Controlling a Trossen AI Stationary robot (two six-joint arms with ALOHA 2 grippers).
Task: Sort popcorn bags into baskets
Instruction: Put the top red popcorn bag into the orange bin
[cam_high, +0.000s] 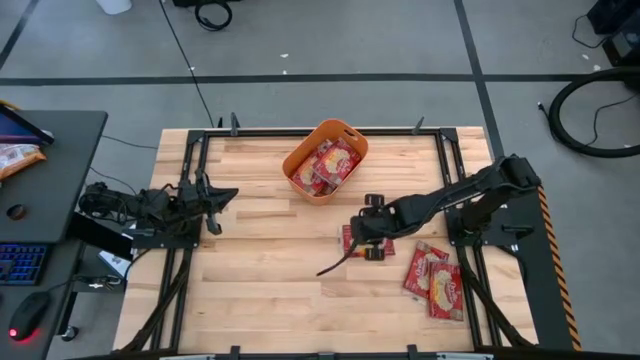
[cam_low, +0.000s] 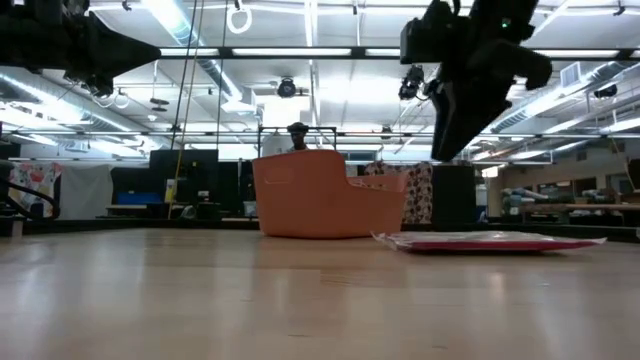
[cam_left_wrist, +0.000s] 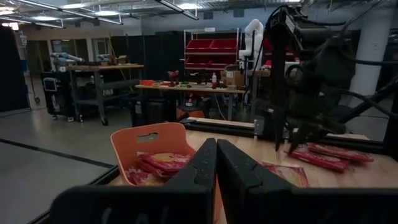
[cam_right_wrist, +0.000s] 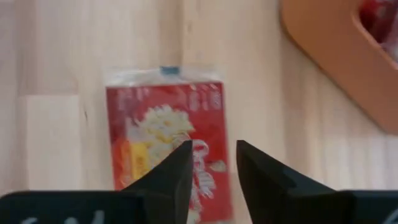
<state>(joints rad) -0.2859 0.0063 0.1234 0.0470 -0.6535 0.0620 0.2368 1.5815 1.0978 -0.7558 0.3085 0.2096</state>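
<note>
A pale wooden tabletop is seen from above, framed by black rails. An orange tub is set near the far edge, about mid-width, with several red popcorn bags piled inside it.

The right claw is held above the middle of the tabletop, over a single red popcorn bag that lies flat on the wood. In the right wrist view the two dark fingers are parted by a narrow gap and nothing is gripped between them — the bag is seen below and beyond the fingertips. From table height the claw is seen raised clear of the flat bag, which rests just beside the tub, on the side nearer the right arm.

Two more popcorn bags are lying partly overlapped on the tabletop near the right arm's base, well apart from the tub.

The left claw is parked at the left edge of the tabletop — its fingers are pressed together and empty, pointing across toward the tub.

A dark desk with a keyboard is placed to the left of the tabletop.
</note>
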